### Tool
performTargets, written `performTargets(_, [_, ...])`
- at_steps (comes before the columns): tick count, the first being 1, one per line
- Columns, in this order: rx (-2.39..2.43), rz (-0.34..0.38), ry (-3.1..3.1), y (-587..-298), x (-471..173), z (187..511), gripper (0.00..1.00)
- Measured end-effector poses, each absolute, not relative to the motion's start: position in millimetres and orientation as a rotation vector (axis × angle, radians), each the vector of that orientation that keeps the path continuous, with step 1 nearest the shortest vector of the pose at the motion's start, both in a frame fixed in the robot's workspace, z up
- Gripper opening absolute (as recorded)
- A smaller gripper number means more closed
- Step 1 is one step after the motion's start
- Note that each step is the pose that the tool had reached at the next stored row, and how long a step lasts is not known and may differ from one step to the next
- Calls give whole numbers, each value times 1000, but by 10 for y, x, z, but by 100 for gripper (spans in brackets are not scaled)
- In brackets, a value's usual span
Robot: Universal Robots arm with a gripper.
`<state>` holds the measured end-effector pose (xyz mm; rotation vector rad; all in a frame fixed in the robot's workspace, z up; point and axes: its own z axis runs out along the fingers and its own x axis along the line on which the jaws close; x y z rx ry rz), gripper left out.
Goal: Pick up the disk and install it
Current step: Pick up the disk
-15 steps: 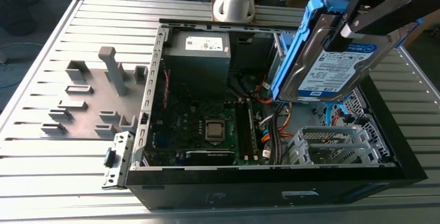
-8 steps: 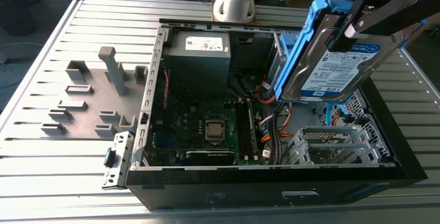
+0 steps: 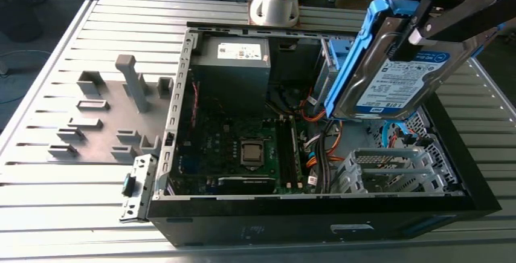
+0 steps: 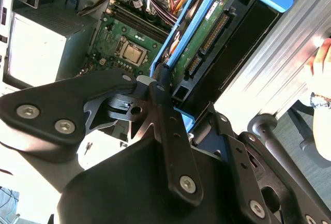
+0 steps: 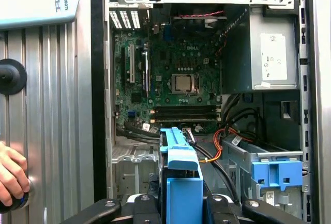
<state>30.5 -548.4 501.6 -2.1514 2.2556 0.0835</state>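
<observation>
One gripper is pinching the disk at its upper end, the fingers pressed against its two broad faces — the drive is hanging below the claw, clear of everything and not yet seated. In the exterior view the disk is hovering above the open computer case, toward the exterior view's right. Its long axis is running steeply downward from the gripper, tilted so the lower end is leaning toward the exterior view's left, and its labelled face is turning toward the camera. The lower edge is pointing down into the case, over the tangle of orange cables and near the metal drive cage.

In the second wrist view the black fingers are closing on the drive's broad faces, with the drive's green circuit board facing outward.

Further out, the motherboard is lying on the case floor and a grey power-supply box is sitting in a corner. A bare blue bracket is resting in a bay just beside the held drive. A person's hand is resting at the table edge, well apart.
</observation>
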Motion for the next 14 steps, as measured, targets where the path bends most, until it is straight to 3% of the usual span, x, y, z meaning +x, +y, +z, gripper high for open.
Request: performTargets(14, [-2151,84,2256,-5485,367,5015,36])
